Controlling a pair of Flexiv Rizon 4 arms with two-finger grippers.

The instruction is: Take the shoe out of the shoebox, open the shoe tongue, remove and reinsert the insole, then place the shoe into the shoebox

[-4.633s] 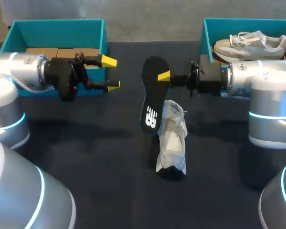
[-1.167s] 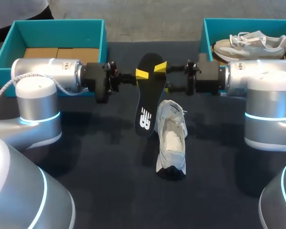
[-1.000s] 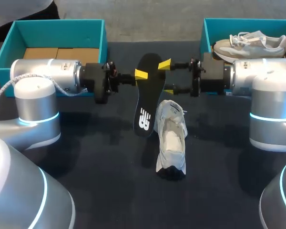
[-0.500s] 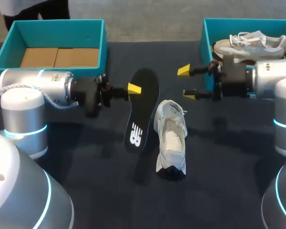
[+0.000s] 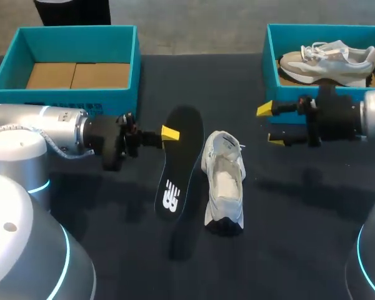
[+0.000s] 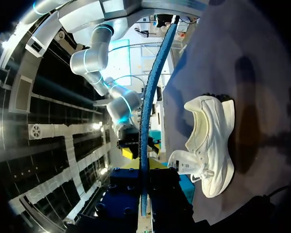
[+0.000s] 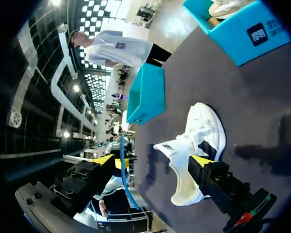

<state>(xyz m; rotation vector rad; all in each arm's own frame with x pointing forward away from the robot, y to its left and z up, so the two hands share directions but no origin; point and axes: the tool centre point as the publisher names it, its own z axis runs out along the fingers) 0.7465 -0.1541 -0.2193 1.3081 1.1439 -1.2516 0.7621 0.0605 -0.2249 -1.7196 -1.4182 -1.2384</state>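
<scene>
Black insole (image 5: 178,159): removed, being gripped left of centre by the left gripper (image 5: 171,133). White shoe (image 5: 225,181): being left unboxed at centre. Right gripper (image 5: 270,124): spread, empty. Reinsertion, boxing judged outstanding.

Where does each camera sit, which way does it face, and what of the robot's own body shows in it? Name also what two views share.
Head view: above and behind, looking down on the table; left hand shut on the insole, right hand open.
Left wrist view: on the left wrist, looking along the edge-on insole, white shoe beside it; its own hand grips the insole.
Right wrist view: on the right wrist, looking across the table; shoe ahead of its open yellow fingertips.
Shared: both wrist views show shoe and insole.
</scene>
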